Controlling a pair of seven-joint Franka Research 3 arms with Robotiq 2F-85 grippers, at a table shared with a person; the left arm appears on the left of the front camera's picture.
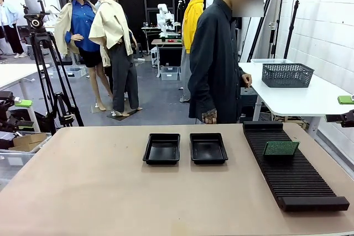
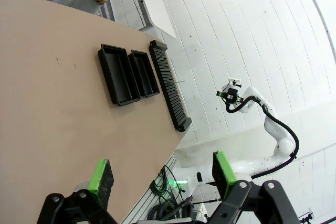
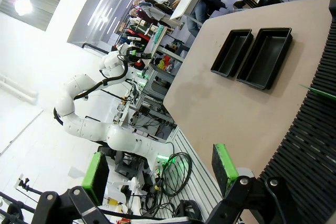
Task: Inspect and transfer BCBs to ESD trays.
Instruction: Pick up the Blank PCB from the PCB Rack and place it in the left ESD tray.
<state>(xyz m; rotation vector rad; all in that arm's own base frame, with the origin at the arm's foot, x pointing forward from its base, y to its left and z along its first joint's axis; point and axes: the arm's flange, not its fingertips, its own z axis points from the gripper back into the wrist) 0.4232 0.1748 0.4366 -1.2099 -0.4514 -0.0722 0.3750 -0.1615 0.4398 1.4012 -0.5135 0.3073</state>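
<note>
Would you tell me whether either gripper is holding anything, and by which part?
Nothing is held: the left gripper and right gripper both stand open and empty; the BCB sits in the black rack.

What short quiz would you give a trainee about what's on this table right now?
1. True or false: the small flat green circuit board lies inside one of the two shallow black rectangular plastic trays.
2. How many boards stand in the long black ribbed rack? A none, B one, C three.
3. Fill in: the left pincer and the right pincer are both ____.
Key: 1 false, it stands in the rack; 2 B; 3 open.
</note>
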